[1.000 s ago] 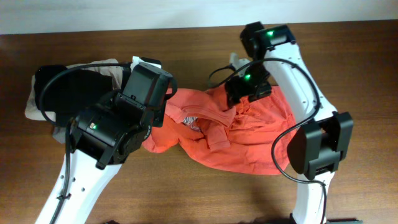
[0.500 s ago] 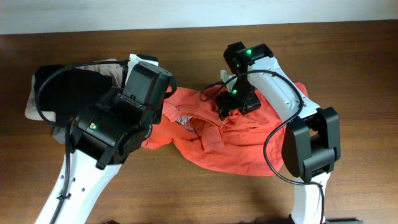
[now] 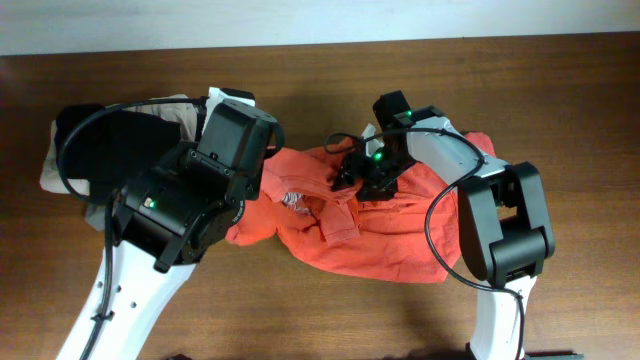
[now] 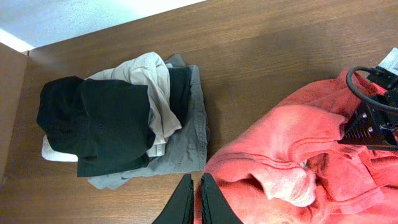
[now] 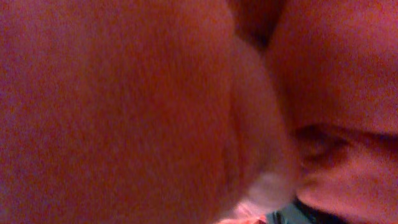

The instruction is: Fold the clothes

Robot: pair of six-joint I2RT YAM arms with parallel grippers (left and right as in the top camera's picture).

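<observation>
The red-orange clothes (image 3: 400,225) lie crumpled in the middle of the table, with a bit of white lettering (image 3: 293,197) showing in a fold. In the left wrist view the shirt (image 4: 292,137) fills the right side, and my left gripper (image 4: 191,204) is shut at its left edge with nothing between the fingers. My right gripper (image 3: 352,178) is pressed down into the shirt's upper folds. Red cloth (image 5: 124,93) fills the whole right wrist view and hides the fingers, so how the jaws stand does not show.
A pile of folded black, beige and grey garments (image 3: 100,150) sits at the left of the table, seen close in the left wrist view as the same pile (image 4: 118,124). The left arm's body (image 3: 200,195) covers the shirt's left end from above. Brown wood table (image 3: 560,90) surrounds everything.
The right arm has swung left and lowered its gripper into the shirt's upper folds, bunching the cloth there. The left arm has stayed in place.
</observation>
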